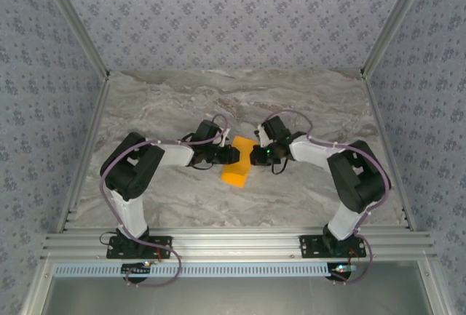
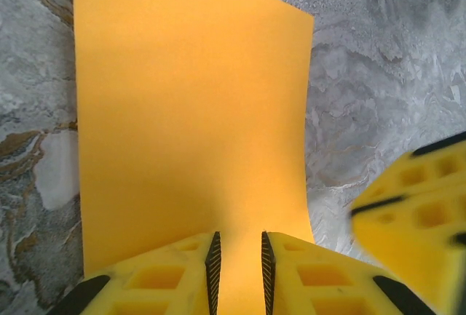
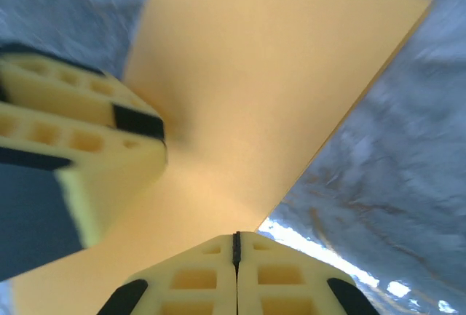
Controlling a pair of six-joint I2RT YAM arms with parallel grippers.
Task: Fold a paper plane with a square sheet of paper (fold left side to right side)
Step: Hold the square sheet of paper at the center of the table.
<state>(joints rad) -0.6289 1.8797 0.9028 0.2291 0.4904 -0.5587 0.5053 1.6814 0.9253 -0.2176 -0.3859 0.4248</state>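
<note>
Two black-and-white robot arms meet over the middle of a grey marbled table (image 1: 306,104), well clear of all four edges.

(a) The thin, matte orange-yellow square sheet of paper (image 1: 234,175) lies at the table's centre, slightly skewed, with its nearer part showing below the two wrists. From the left wrist it appears as a plain, uncreased panel (image 2: 189,111) stretching away from the fingers. Its right edge bows upward off the marble.

(b) The left gripper (image 1: 233,155) reaches in from the left. Its yellow honeycomb fingers with black ribbed pads stand a narrow slot apart (image 2: 238,238), unclenched, and the sheet shows in the gap. Whether the tips press on the paper cannot be told.

(c) The right gripper (image 1: 254,156) reaches in from the right, tip to tip with the left one. Its fingers are clenched with no gap (image 3: 235,236). The raised edge of the sheet (image 3: 277,75) runs towards them, but they are shut above it, not pinching it.

(d) Each wrist view catches the opposite hand: the right gripper's yellow finger (image 2: 411,213) just beside the sheet's curled edge, and the left gripper (image 3: 87,140) resting over the paper, blurred.
</note>
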